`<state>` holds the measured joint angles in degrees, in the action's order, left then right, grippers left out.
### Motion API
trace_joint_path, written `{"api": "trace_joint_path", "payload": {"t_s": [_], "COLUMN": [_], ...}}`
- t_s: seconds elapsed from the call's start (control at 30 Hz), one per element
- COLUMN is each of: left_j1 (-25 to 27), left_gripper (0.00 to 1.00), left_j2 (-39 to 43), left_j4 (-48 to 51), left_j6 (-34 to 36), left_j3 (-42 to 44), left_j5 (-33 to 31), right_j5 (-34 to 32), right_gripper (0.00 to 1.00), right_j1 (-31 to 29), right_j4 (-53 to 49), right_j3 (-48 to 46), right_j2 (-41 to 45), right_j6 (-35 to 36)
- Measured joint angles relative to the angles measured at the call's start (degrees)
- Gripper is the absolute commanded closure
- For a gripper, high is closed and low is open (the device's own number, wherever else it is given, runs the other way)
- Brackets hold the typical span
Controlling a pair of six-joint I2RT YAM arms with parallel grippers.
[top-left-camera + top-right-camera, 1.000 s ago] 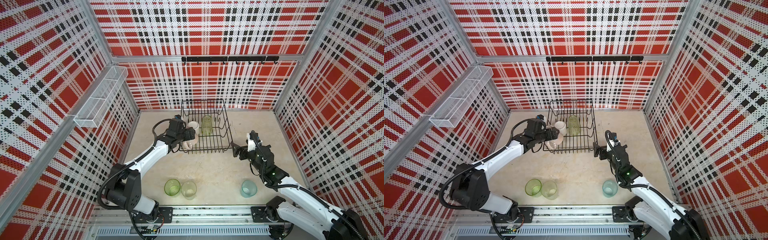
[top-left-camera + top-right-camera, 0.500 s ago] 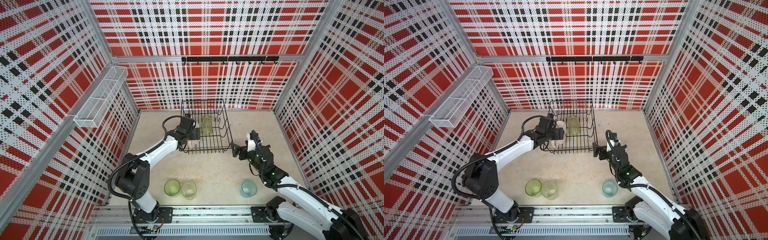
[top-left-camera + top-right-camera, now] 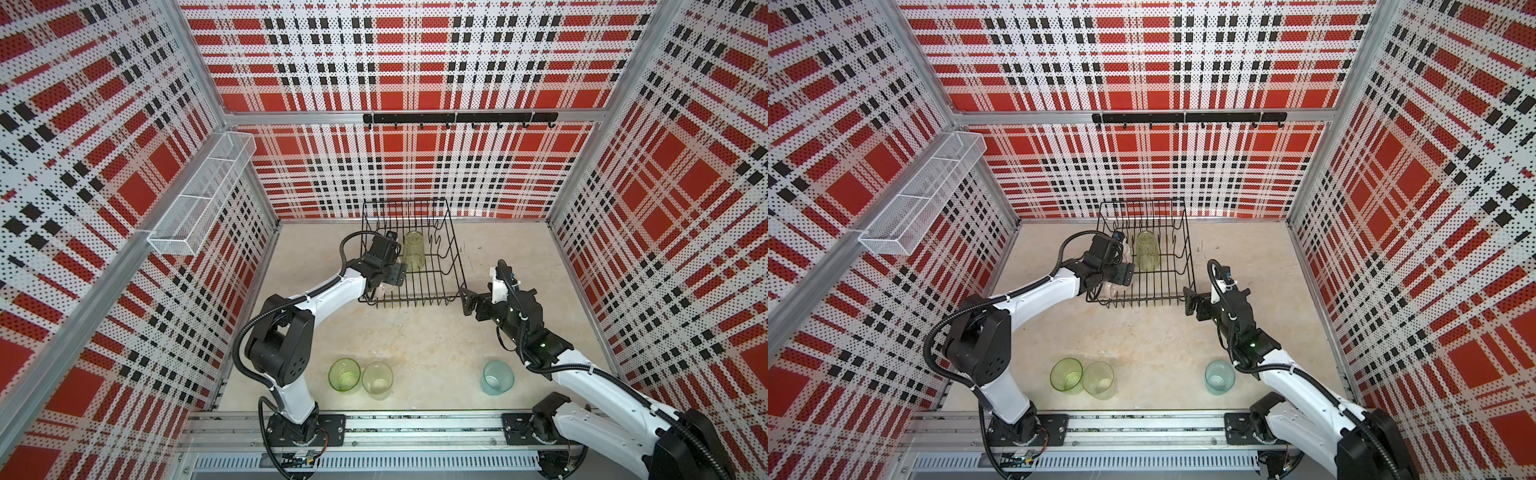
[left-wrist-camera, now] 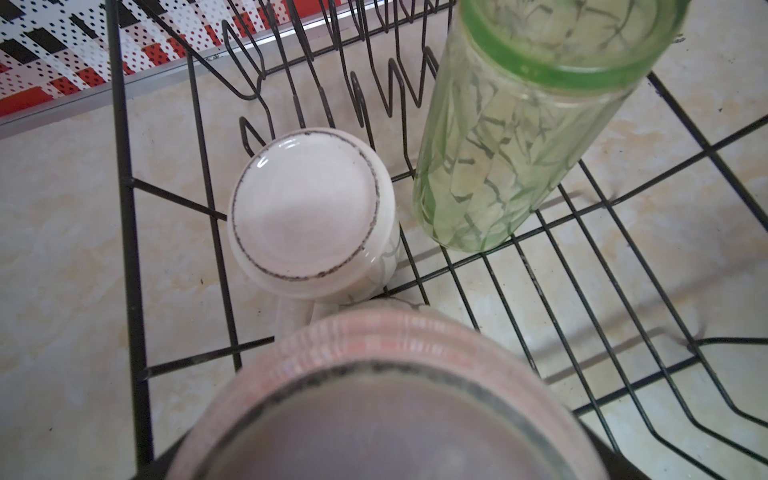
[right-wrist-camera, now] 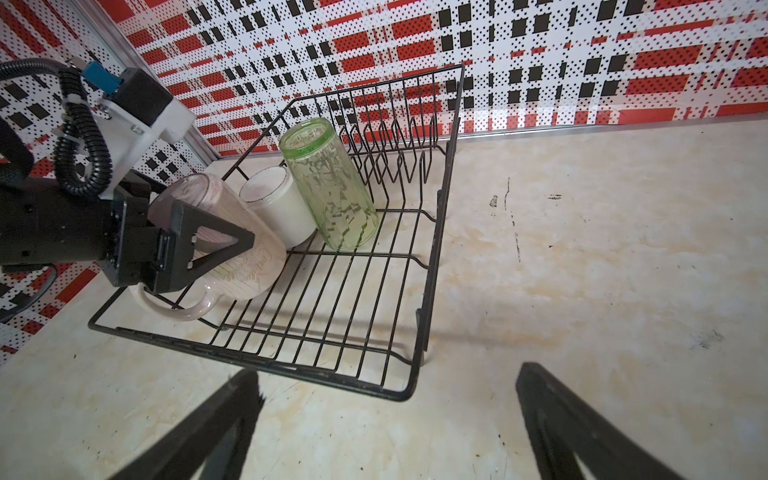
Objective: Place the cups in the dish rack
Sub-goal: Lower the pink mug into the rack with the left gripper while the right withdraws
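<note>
Plaid perforated walls are closing in a beige marbled tabletop (image 3: 415, 340), and at its far middle the dish rack (image 5: 332, 291) is already carrying two cups mouth down: the white mug (image 4: 307, 208) and, just beside it, the racked green tumbler (image 5: 332, 187). We are gripping the pale pink mug (image 5: 253, 270) in the left gripper (image 5: 224, 232), its fingers clamping the body from both sides. The mug is tilting mouth down over the rack's near-left corner, next to the white mug, with its handle hanging toward the front rail. Whether the rim is resting on the wires yet, we cannot tell. To seat it well, we are thinking of levelling the mug so the whole rim lands flat, keeping it clear of the white mug, watching that the handle is not snagging the rail, and letting go only once it is sitting steady. The right gripper (image 5: 388, 374) is hovering wide open and empty just off the rack's near-right corner, well placed for steadying the rack if it slides. Waiting at the front are the loose green tumbler (image 3: 344, 374), the pale frosted tumbler (image 3: 377, 379) right beside it, and the teal tumbler (image 3: 498, 376) well apart.
</note>
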<state>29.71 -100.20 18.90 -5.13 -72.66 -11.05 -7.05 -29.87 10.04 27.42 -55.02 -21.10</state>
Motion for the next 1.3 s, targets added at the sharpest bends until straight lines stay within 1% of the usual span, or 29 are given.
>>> {"api": "trace_joint_path", "payload": {"t_s": [0.17, 0.27, 0.5, 0.7, 0.93, 0.97, 1.0, 1.03, 1.13, 1.2, 1.27, 1.3], "left_j1": [0.00, 0.02, -0.04, -0.04, 0.07, 0.11, 0.22, 0.31, 0.76, 1.09, 1.42, 1.57], "left_gripper": [0.29, 0.25, 0.24, 0.14, 0.09, 0.07, 0.03, 0.01, 0.02, 0.02, 0.02, 0.02], "left_j2": [-0.22, -0.22, -0.70, -0.98, -0.98, -0.98, -0.98, -0.96, -0.50, 0.35, 1.70, 2.56], "left_j4": [-1.84, -3.58, -6.25, -8.55, -9.07, -9.07, -9.07, -9.07, -9.88, -10.03, -10.01, -9.99], "left_j6": [-0.07, -0.37, -0.85, -0.96, -1.09, -1.16, -1.25, -1.25, -1.70, -2.05, -2.36, -2.69], "left_j3": [0.92, 2.56, 5.25, 5.84, 6.03, 6.03, 6.03, 6.05, 6.10, 6.10, 6.10, 6.10], "left_j5": [-0.28, -1.03, -1.31, -1.38, -1.60, -1.70, -1.92, -2.14, -3.06, -3.54, -4.13, -4.42], "right_j5": [0.37, 0.39, 0.44, 0.48, 0.76, 0.85, 1.07, 1.66, 3.61, 4.24, 5.99, 7.21], "right_gripper": [0.00, 0.00, 0.00, 0.00, 0.00, 0.00, 0.00, 0.00, 0.00, 0.00, 0.00, 0.00], "right_j1": [0.00, 0.00, 0.00, 0.00, 0.00, 0.00, 0.00, 0.00, 0.00, 0.20, 1.68, 3.34], "right_j4": [0.00, 0.00, 0.00, 0.00, -0.17, -0.33, -0.42, -0.42, -0.98, -3.30, -6.12, -7.87], "right_j3": [0.15, 0.15, 0.15, 0.17, 0.37, 0.59, 0.90, 1.22, 2.47, 4.09, 6.05, 7.32], "right_j2": [-0.31, -0.28, -0.31, -0.33, -0.96, -1.11, -1.31, -1.53, -2.19, -2.58, -3.26, -3.89], "right_j6": [0.00, 0.00, 0.00, 0.00, 0.00, 0.02, 0.02, 0.04, 0.13, -0.07, -0.55, -1.27]}}
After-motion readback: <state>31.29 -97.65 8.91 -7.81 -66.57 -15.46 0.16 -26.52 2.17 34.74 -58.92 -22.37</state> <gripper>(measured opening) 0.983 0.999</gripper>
